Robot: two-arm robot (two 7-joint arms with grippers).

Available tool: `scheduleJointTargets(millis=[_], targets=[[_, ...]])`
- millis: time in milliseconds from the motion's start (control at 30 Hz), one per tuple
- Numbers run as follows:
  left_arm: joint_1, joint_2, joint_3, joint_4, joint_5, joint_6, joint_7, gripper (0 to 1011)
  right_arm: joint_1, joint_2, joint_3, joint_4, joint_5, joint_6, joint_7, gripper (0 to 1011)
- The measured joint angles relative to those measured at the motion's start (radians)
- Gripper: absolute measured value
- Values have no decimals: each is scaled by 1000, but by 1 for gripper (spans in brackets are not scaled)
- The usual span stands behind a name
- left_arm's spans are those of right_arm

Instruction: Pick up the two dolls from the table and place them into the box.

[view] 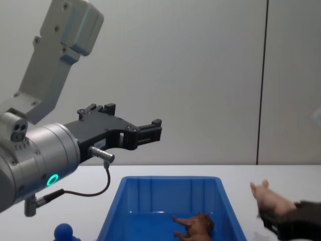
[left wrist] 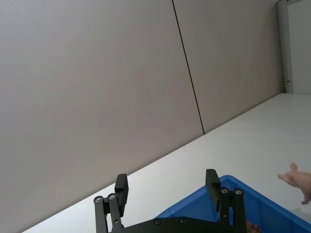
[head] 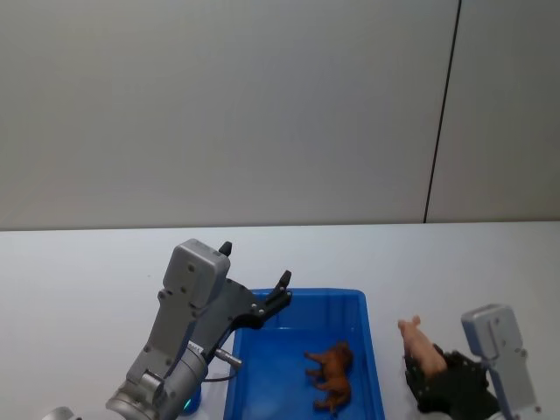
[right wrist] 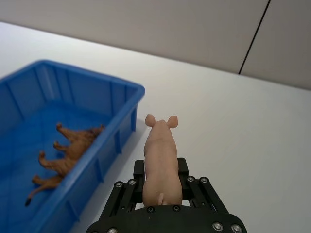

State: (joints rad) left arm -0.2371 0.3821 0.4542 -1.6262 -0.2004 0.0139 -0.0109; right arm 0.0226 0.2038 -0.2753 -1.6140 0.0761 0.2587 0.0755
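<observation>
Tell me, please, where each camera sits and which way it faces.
Head view: high on the robot, looking forward and down at the table; left gripper open above the box, right gripper shut on the pig.
Chest view: lower, looking across the table to the wall; left arm large at left.
Left wrist view: behind the left gripper, facing the wall.
Right wrist view: behind the right gripper, facing along the pig.
Shared: head and right wrist both show the brown animal in the box.
</observation>
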Motion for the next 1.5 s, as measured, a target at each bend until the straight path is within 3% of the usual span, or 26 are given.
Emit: scheduleJointTargets(millis=[500,900,1233,1500], targets=[[0,0,0,0,0,0,0,1004,68,-20,7,-24,21,-22,104,376],[0,0,0,0,0,0,0,1004,118,-55,-11,23,36,-16,179,395],[0,0,0,0,0,0,0,1004,148,-77,-20,76,37,-20,192,724],[0,0,0,0,0,0,0,1004,147,-74,-11,87,38,-34,152,963]])
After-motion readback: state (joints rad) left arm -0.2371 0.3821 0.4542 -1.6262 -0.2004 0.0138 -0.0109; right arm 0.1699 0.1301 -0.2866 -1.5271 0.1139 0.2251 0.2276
